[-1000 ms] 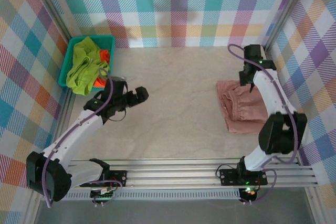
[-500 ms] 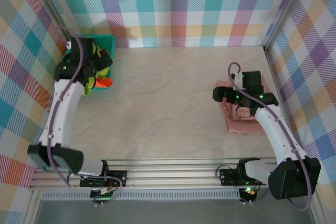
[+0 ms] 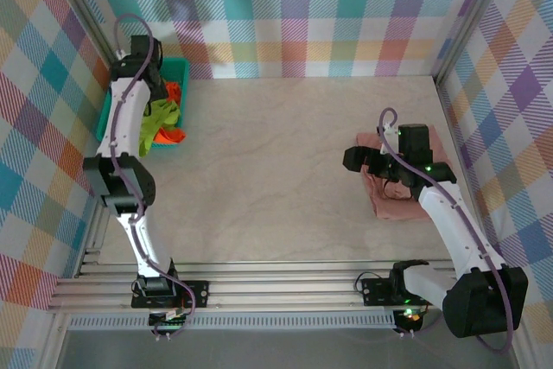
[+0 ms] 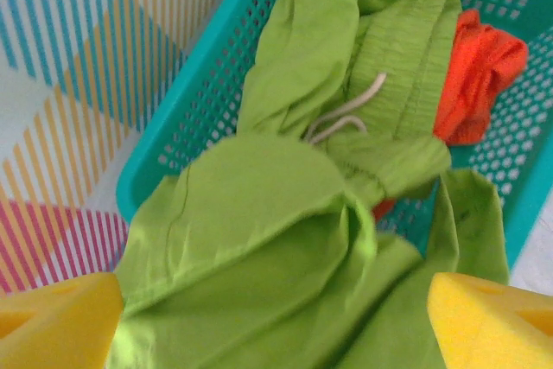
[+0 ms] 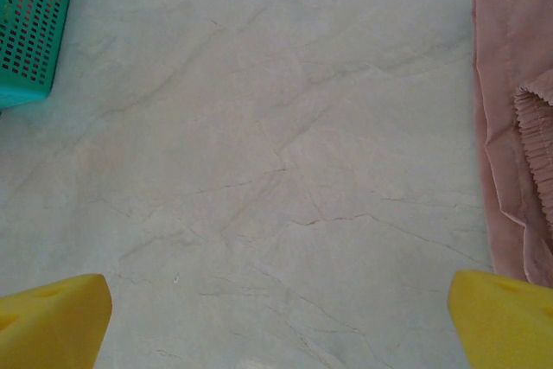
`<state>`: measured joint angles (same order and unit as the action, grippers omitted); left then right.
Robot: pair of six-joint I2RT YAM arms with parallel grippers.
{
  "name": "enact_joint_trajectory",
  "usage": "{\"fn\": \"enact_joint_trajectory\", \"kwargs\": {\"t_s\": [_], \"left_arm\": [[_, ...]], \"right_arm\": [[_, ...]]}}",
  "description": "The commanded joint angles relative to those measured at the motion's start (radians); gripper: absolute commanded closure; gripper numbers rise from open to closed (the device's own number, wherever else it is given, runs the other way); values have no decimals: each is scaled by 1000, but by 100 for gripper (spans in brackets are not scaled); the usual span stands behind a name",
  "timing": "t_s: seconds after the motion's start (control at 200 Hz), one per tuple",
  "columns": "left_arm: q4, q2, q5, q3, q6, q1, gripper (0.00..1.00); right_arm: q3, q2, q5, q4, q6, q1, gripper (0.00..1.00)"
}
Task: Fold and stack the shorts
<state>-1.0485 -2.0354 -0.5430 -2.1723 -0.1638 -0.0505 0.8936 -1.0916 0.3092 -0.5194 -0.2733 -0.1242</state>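
- Shorts lie in two places on the table [image 3: 276, 153]: one pair on the bare top at about 3 o'clock in the overhead view, two pairs in a basket at about 10 o'clock.
- The teal mesh basket [image 3: 179, 65] sits in the far-left corner against the plaid walls. One corner of it also shows at 10 o'clock in the right wrist view.
- The dusty pink shorts [image 3: 393, 205] are folded into a rough rectangle near the right wall, partly under the right arm.
- The lime green shorts [image 4: 285, 213] are heaped over the near side of the basket, some cloth spilling past its rim. Their pale drawstring [image 4: 346, 114] lies loose on the gathered waistband.
- The bright orange shorts [image 4: 479, 75] are bunched in the basket at 2 o'clock from the green pair, mostly beneath it.
- The left gripper [image 4: 272, 321] hangs above the basket, jaws spread wide. The green cloth fills the gap between its yellow pads [image 4: 52, 321]; whether the pads touch it I cannot tell.
- The right gripper [image 5: 276, 317] hangs over bare table, jaws spread wide with nothing between them. The pink shorts lie at 2 to 3 o'clock from it, just outside the right-hand pad.
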Motion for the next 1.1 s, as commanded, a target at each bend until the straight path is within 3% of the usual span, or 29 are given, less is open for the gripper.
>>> {"fn": "enact_joint_trajectory", "kwargs": {"t_s": [0.0, 0.175, 0.49, 0.6, 0.835, 1.095], "left_arm": [[-109, -106, -74, -130, 54, -24, 11], [-146, -208, -89, -215, 66, -43, 24], [-111, -122, -64, -226, 60, -49, 86], [-88, -51, -44, -270, 46, -49, 100], [-1, 83, 51, -369, 2, -49, 100], [176, 218, 231, -388, -87, -49, 100]], "right_arm": [[-14, 5, 22, 14, 9, 3, 0], [-10, -13, 22, 22, 5, 3, 1], [-1, -44, 43, 33, -13, 3, 1], [1, -42, 55, 33, -20, 3, 0], [-7, -32, 71, 56, -44, 1, 0], [-13, -23, 88, 97, -72, -7, 1]]}}
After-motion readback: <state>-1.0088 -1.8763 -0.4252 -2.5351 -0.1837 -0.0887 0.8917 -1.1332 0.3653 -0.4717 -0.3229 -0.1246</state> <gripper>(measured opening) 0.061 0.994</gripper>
